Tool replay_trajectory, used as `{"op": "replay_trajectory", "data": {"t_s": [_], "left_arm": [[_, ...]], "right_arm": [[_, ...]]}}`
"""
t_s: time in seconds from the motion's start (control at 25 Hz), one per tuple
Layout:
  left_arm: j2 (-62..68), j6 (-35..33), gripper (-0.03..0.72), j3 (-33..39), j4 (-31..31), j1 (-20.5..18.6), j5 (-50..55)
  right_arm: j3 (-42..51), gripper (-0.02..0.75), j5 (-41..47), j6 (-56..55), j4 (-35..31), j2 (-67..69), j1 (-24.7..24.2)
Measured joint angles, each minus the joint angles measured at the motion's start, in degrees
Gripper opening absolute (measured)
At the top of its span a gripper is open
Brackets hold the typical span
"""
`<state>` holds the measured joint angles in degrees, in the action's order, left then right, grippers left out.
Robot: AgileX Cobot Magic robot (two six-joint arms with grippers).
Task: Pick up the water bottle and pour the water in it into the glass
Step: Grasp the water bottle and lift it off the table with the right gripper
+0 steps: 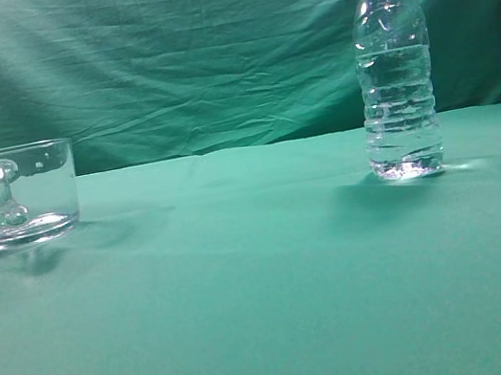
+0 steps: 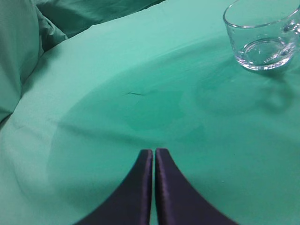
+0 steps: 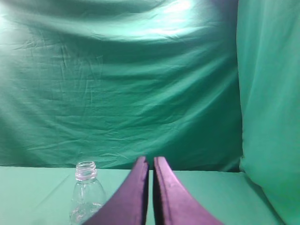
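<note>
The water bottle (image 1: 392, 65) stands upright and capless on the green cloth at the right of the exterior view; glints of water show in it up to about the shoulder. It also shows in the right wrist view (image 3: 86, 194), left of my right gripper (image 3: 151, 161), which is shut, empty and apart from it. The glass (image 1: 19, 193) stands at the left, handle facing the camera, and looks empty. In the left wrist view the glass (image 2: 262, 35) sits at the top right, far from my left gripper (image 2: 154, 151), which is shut and empty. Neither gripper shows in the exterior view.
A green cloth covers the table (image 1: 248, 285) and hangs as a wrinkled backdrop (image 1: 188, 53). In the left wrist view the cloth folds up at the left edge (image 2: 18, 56).
</note>
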<state>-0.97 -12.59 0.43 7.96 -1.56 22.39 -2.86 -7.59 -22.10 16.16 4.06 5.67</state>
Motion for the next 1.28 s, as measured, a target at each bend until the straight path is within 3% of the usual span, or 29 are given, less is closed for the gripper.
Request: {"op": "replay_trajectory", "data": {"t_s": [0.2, 0.44, 0.72, 1.0, 1.04, 1.08, 1.28], "left_arm": [[0.0, 0.0, 0.0, 0.0, 0.0, 0.0, 0.0], [0.0, 0.0, 0.0, 0.0, 0.0, 0.0, 0.0], [0.0, 0.0, 0.0, 0.0, 0.0, 0.0, 0.0], [0.0, 0.0, 0.0, 0.0, 0.0, 0.0, 0.0], [0.0, 0.0, 0.0, 0.0, 0.0, 0.0, 0.0], [0.0, 0.0, 0.0, 0.0, 0.0, 0.0, 0.0], [0.0, 0.0, 0.0, 0.0, 0.0, 0.0, 0.0]], "right_arm": [[-6.94, 0.0, 0.39, -1.29, 0.04, 12.72, 0.0], [-9.02, 0.0, -3.1, -5.07, 0.77, 26.91, 0.0], [-9.23, 0.0, -17.65, -9.79, 12.38, 42.81, 0.94], [-12.45, 0.0, -22.55, -10.15, 17.43, 57.64, 4.47], [-13.21, 0.048, -23.25, -10.15, 17.51, 59.24, 4.47], [-13.83, 0.048, -24.1, -10.15, 17.66, 61.13, 4.47], [-17.28, 0.375, -30.07, -10.15, 17.87, 70.3, 4.47]]}}
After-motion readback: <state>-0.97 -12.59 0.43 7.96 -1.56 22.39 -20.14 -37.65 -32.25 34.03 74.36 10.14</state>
